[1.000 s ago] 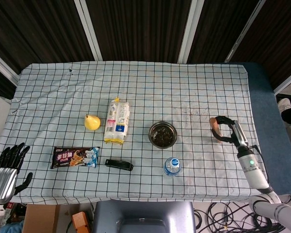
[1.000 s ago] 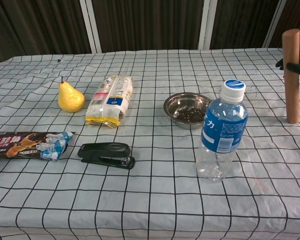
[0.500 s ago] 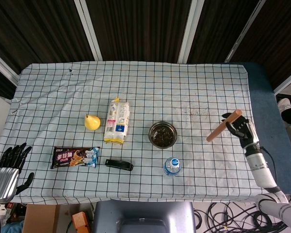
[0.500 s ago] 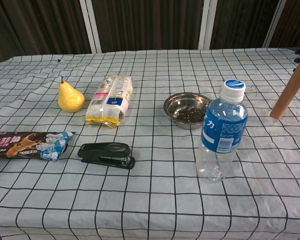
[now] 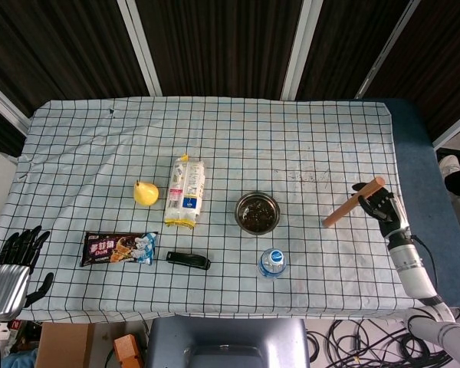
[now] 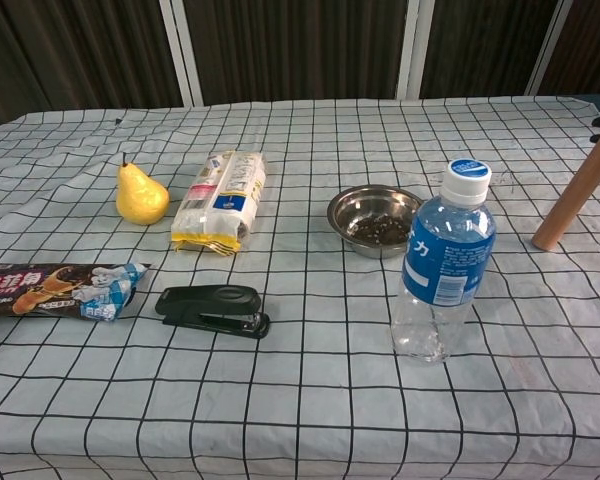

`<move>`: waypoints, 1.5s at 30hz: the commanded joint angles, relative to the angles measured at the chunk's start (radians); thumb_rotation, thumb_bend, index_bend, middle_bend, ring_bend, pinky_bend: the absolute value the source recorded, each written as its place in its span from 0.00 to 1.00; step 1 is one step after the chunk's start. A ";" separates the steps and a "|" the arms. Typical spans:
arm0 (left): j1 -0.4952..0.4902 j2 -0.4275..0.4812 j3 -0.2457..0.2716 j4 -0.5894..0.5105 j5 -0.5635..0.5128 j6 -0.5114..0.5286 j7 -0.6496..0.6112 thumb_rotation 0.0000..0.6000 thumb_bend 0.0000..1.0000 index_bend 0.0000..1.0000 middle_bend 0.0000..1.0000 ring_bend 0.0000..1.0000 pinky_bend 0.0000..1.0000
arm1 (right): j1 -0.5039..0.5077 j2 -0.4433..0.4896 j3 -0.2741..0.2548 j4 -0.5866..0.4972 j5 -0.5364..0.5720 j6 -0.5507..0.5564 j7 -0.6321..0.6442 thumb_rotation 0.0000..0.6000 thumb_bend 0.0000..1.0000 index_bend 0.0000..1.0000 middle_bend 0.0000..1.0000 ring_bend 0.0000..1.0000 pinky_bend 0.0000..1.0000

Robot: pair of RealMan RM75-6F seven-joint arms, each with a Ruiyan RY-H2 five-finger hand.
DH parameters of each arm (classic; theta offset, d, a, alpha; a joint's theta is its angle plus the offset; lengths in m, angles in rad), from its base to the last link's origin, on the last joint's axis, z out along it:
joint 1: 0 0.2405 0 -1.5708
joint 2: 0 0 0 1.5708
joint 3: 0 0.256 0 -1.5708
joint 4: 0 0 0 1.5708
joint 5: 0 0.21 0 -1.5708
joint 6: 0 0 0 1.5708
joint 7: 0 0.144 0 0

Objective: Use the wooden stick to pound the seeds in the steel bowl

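Near edge of the surface, covered w/ a checked cloth: one water bottle, upright, blue cap on; one black stapler; one snack wrapper, cut off at the left border in chest view, whole in head view. Fine print on the wrapper too small to read.

Mid row: one steel bowl w/ dark seeds inside, just behind the bottle and to its left. One long packet w/ yellow ends, lying flat. One yellow pear, stem up, beside the packet.

Right side: one wooden stick, tilted, low end on or close to the cloth (can't tell which), top end up at the right robot hand. Stick sits well apart from the bowl, to its right. Right robot hand grips the stick's upper end, fingers wrapped round it; exact contact is hard to make out from above. In chest view only the stick's lower part shows, plus a dark sliver of the hand at the border.

Left robot hand hangs off the near-left corner of the surface, fingers apart, holding nothing; lower part cut by the frame edge, not seen in chest view.

Far half of the cloth: faint reddish specks beyond the bowl, too small to identify.
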 commanded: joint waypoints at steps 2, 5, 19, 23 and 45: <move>0.000 0.000 0.001 0.000 0.001 0.000 0.000 1.00 0.38 0.00 0.00 0.00 0.05 | -0.007 -0.003 -0.006 0.010 -0.007 0.008 0.031 1.00 0.37 0.37 0.35 0.26 0.31; 0.000 -0.001 0.000 0.000 0.000 0.000 0.002 1.00 0.38 0.00 0.00 0.00 0.05 | -0.008 -0.003 -0.014 0.020 -0.020 0.020 0.054 1.00 0.37 0.29 0.34 0.25 0.31; 0.002 0.000 0.001 0.000 0.004 0.006 0.001 1.00 0.38 0.00 0.00 0.00 0.05 | -0.015 0.006 -0.024 0.005 -0.039 0.058 0.107 1.00 0.37 0.39 0.34 0.27 0.33; 0.001 -0.001 0.002 0.001 0.003 0.003 0.001 1.00 0.38 0.00 0.00 0.00 0.05 | 0.000 -0.007 -0.016 0.029 -0.030 0.039 0.123 1.00 0.37 0.59 0.35 0.33 0.42; 0.006 0.002 -0.002 0.003 0.002 0.017 -0.006 1.00 0.38 0.00 0.00 0.00 0.05 | 0.020 -0.020 -0.013 0.017 -0.025 0.033 0.130 1.00 0.37 0.79 0.60 0.62 0.70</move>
